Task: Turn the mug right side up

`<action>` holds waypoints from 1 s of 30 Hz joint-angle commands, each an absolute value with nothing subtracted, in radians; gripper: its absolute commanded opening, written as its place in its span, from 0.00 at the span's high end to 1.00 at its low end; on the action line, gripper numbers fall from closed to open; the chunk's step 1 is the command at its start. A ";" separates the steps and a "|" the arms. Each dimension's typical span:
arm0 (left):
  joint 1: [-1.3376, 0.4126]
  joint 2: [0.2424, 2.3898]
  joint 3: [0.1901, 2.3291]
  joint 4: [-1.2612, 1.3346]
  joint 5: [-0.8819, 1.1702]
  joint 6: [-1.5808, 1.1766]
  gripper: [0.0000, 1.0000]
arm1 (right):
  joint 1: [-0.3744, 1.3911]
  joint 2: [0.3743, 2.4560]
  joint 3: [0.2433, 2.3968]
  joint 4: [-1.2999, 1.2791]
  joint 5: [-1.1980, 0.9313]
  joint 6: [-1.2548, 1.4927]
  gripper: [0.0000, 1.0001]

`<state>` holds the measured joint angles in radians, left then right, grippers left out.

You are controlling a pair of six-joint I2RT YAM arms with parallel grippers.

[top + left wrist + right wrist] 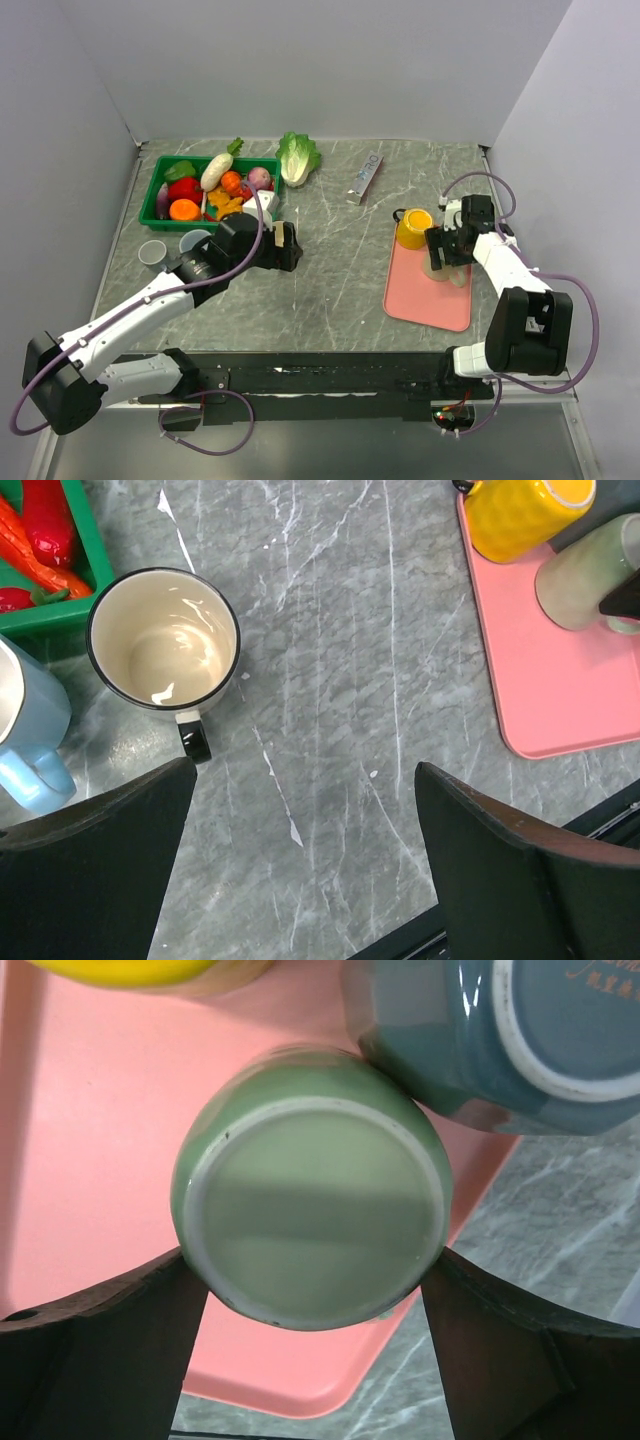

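Green mug (310,1215) is upside down, base up, on the pink tray (425,300) at the R side of the worktop (330,260), toward the tray's R edge. R jaws straddle it, spread wide, one finger each side. The fingers (100,1360) meet the mug's outline in the wrist view, but can't tell if they press on it or only flank it.

Also on the tray:
- Yellow mug (414,228), base up, at the far L corner, dark handle on its far-L side.
- Blue-grey mug (560,1030), also base up, tight against the green one and looks to be touching it. Lettering on its base is too blurred to read.

L jaws hang wide open over bare worktop w/ nothing between them. In that wrist view a white enamel mug (163,638) w/ black rim stands upright and empty. A light-blue mug (25,735) stands upright just beside it, mostly cut off. Both are just outside the green basket (158,180).

Basket is packed w/ veg: white radish (215,170), red pepper (183,190), carrot (231,183), red chillies (45,525), plus other bits. A lettuce (297,157) lies on the worktop just R of the basket. A silver packet (365,177) lies further R, toward the back. A small grey cup (152,252) stands upright nr the basket's near L corner.
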<state>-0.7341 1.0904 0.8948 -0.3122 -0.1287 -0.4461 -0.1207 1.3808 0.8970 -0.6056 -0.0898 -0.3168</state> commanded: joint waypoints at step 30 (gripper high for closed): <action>-0.736 1.083 0.856 -0.265 -0.089 -0.443 0.04 | -0.137 1.328 0.919 -0.632 -0.164 -0.025 0.28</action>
<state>-0.7341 1.0904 0.8585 -0.2977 -0.1081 -0.4393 -0.1329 1.3373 0.8806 -0.6277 -0.1364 -0.0998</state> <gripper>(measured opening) 0.966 0.728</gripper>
